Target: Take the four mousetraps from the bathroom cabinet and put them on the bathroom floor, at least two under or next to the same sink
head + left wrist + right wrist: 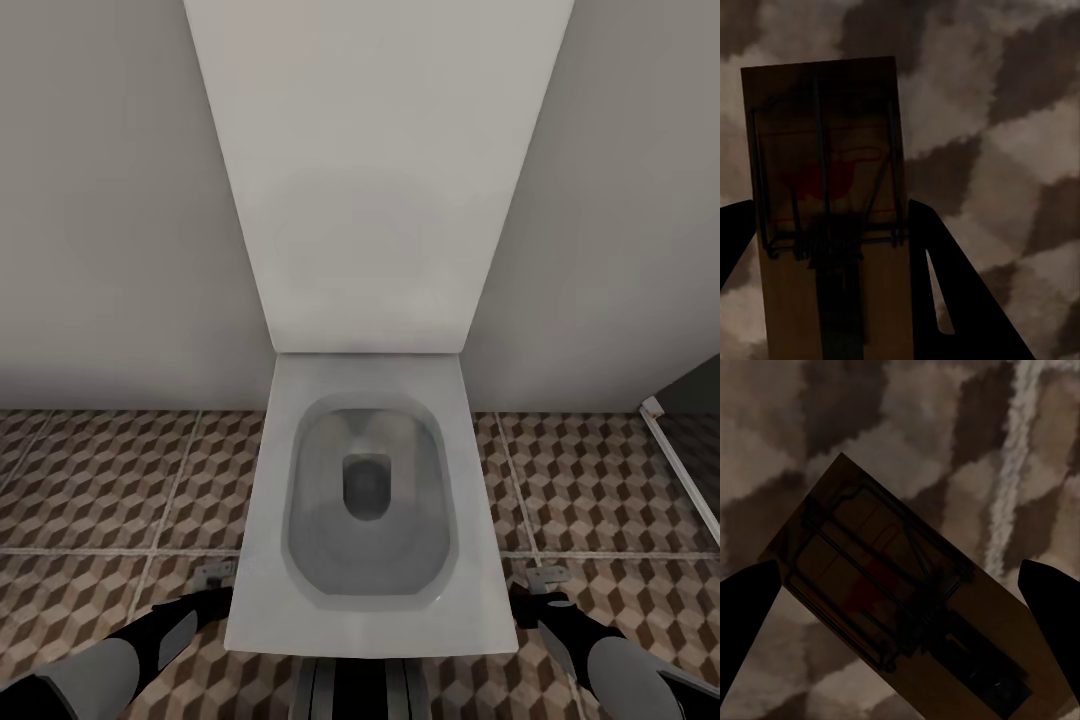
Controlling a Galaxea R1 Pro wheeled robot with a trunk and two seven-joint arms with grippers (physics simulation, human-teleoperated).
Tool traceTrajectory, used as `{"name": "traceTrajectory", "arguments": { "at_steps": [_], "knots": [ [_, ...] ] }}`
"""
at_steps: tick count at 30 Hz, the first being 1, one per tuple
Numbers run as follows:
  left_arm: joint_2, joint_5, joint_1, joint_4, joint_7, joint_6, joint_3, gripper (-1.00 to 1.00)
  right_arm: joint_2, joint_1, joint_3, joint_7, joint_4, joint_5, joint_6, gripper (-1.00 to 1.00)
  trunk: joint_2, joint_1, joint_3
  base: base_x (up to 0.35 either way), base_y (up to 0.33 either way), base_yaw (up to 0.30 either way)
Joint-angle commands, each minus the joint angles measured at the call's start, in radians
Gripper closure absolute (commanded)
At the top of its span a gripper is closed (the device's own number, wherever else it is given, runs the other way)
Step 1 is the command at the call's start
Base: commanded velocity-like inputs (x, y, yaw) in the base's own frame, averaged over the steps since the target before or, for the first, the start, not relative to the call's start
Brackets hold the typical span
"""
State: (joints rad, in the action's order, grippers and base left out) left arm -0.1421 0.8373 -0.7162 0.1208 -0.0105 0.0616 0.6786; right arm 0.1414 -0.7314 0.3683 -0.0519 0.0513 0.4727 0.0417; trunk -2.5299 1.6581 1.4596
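I have two mousetraps in view. One mousetrap (pixel 832 210) shows in the left wrist view, lying between the dark fingers of the left gripper (pixel 832 300), with the cube-patterned bathroom floor (pixel 1005 112) behind it. The fingers sit close against both long edges of the board, so I judge the left jaws to be closed on it, though the contact itself is dark and not fully clear. The second mousetrap (pixel 900 600) shows in the right wrist view, set diagonally between the fingers of the right gripper (pixel 900 607). Those fingers meet the board's edges at its two sides, so the right jaws look closed on it too. I cannot tell whether this trap rests on the floor or hangs above it.

In the head view, both arms reach low toward the floor, one at each side of a white toilet (pixel 365 500) against the wall (pixel 110 200). A pale frame edge (pixel 680 460) shows at the far right.

I judge the step in hand to be placing traps on the floor. The next move calls for opening both pairs of jaws near the tiles, then lifting both arms clear.
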Motion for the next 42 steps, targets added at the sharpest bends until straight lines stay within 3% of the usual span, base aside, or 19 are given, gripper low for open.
{"name": "traceTrajectory", "arguments": {
  "at_steps": [1,7,8,9,42],
  "knots": [
    [-0.001,0.003,0.000,0.001,-0.002,0.004,0.004,1.00,0.000,0.000,0.007,-0.002,0.001,0.010,0.004,1.00,0.000,0.000,0.001,0.000,0.000,0.000],
    [-0.001,0.003,0.000,0.001,-0.002,0.004,0.004,1.00,0.000,0.000,0.007,-0.002,0.001,0.010,0.004,1.00,0.000,0.000,0.001,0.000,0.000,0.000],
    [-0.001,0.004,0.000,0.001,-0.002,0.004,0.004,-1.00,0.000,0.000,0.007,-0.002,0.001,0.010,0.004,1.00,0.000,0.000,0.001,0.000,0.000,0.000],
    [-0.001,0.004,0.000,0.001,-0.002,0.004,0.004,-1.00,0.000,0.000,0.007,-0.002,0.001,0.010,0.004,-1.00,0.000,0.000,0.001,0.000,0.000,0.000],
    [-0.001,0.004,0.000,0.002,-0.002,-0.010,0.003,-1.00,0.000,0.000,0.006,-0.002,0.001,0.011,0.003,-1.00,0.000,0.000,0.001,0.000,0.000,0.000]
  ]
}}
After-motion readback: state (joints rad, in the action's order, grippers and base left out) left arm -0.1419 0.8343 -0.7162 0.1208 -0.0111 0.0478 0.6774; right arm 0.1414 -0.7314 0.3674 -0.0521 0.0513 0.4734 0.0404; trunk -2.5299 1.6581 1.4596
